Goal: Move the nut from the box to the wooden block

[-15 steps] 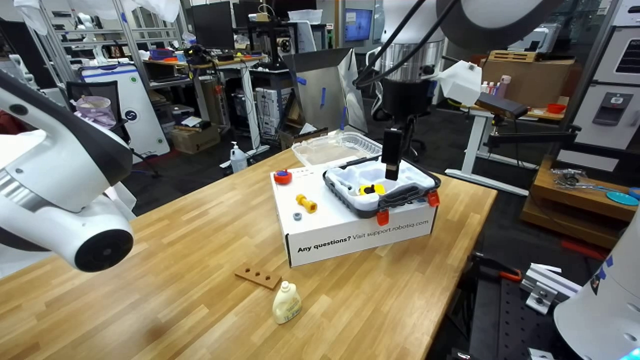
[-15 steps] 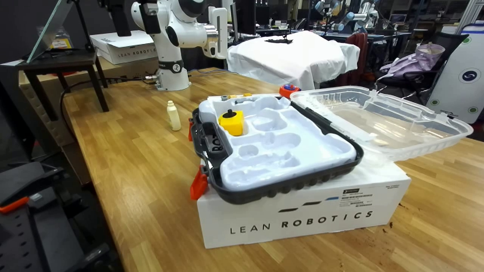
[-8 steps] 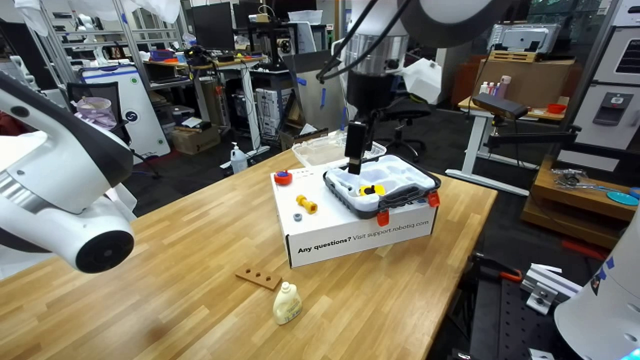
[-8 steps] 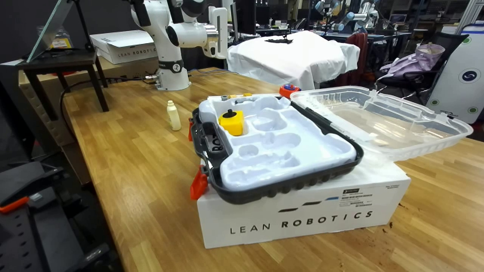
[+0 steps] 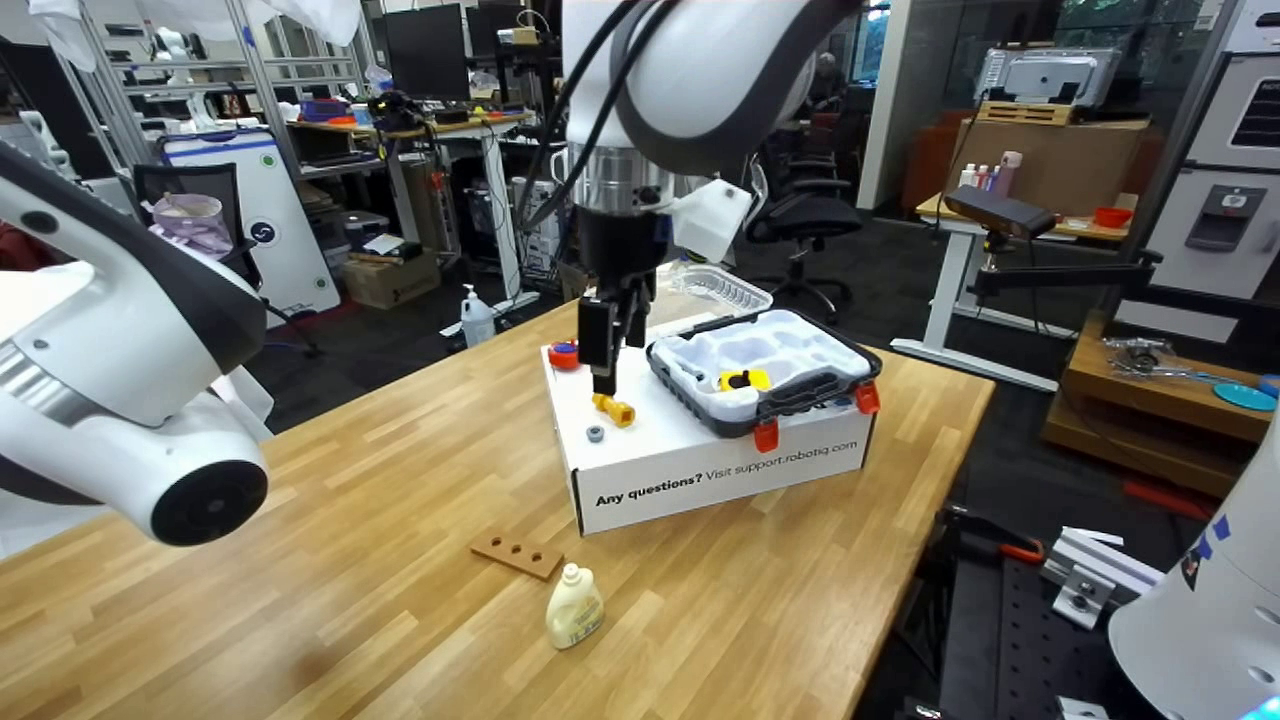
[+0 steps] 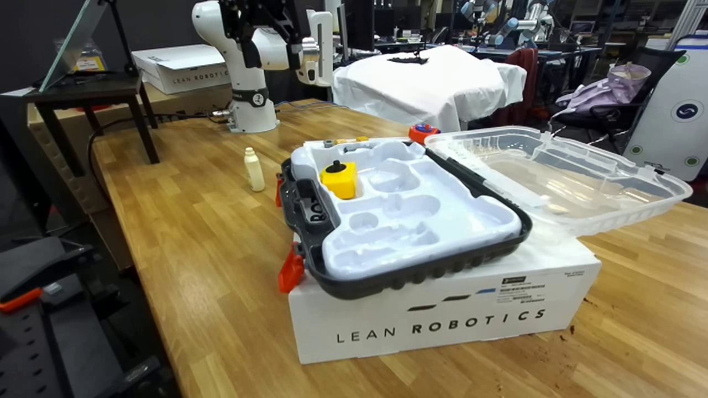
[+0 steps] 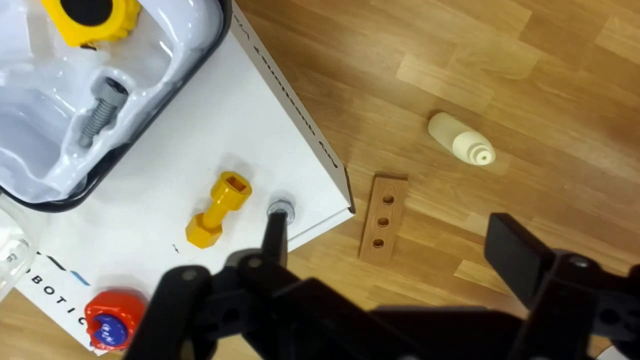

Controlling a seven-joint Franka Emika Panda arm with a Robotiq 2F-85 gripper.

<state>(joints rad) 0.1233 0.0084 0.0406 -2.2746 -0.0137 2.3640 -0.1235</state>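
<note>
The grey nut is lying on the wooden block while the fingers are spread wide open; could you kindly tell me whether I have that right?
Not quite: the grey nut lies on the white box, apart from the wooden block, as the wrist view and an exterior view show. The fingers are indeed spread wide open.

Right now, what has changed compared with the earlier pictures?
In an exterior view, the open gripper has moved left and somewhat lower in the picture, away from the tool case toward the yellow bolt and gray nut. Nothing was taken hold of or let go. Those three things stayed put, as did the white cardboard box, three-hole wooden block and cream bottle.
</note>
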